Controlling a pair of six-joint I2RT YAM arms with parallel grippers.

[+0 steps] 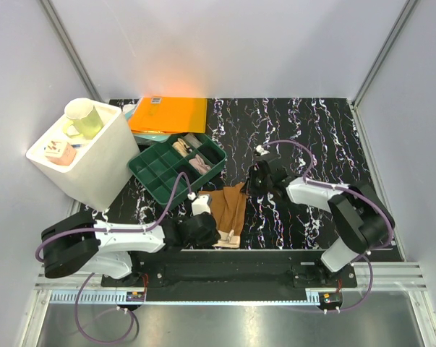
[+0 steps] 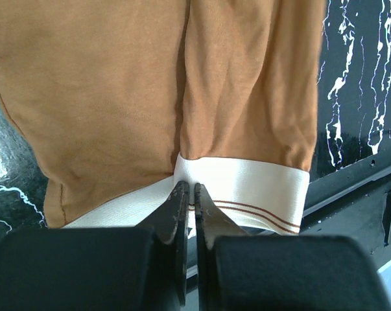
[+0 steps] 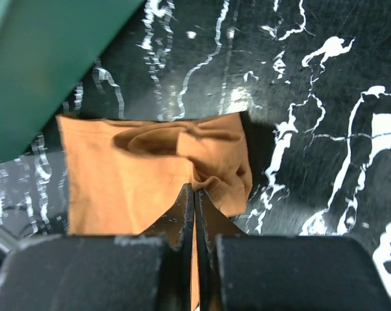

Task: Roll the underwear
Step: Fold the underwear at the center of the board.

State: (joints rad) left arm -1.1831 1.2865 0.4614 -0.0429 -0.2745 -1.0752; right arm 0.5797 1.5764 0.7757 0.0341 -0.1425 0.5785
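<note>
Brown fabric marks the work piece. In the top view, the briefs (image 1: 231, 208) lie on the marbled table (image 1: 311, 130) near its front edge, with the waistband toward 6 o'clock and the legs toward 12. The left gripper (image 1: 212, 230) sits at the middle of their waistband and the right gripper (image 1: 252, 182) at their 1 o'clock corner. A green tray (image 1: 149, 186) stands close by at 10 o'clock. No black pair shows in any view.

In the left wrist view, the jaws are clenched on the pale waistband (image 2: 247, 188), pinching its edge at 6 o'clock. A lengthwise fold runs up the cloth toward 12.

In the right wrist view, the jaws are clenched on the bunched leg hem (image 3: 214, 172). The tray fills the 10 o'clock corner.

The step in hand is probably to tension the garment before rolling it.

1. Confirm that each pinch holds every layer. The hem looks crumpled, so you may have only part of it.
2. Draw the two ends apart gently and evenly until the creases flatten.
3. Lift only enough to clear the table, because slack cloth rolls loose.
4. Move the right arm away from the tray wall.
5. Start the roll from one end and make the turns tight and square.
</note>
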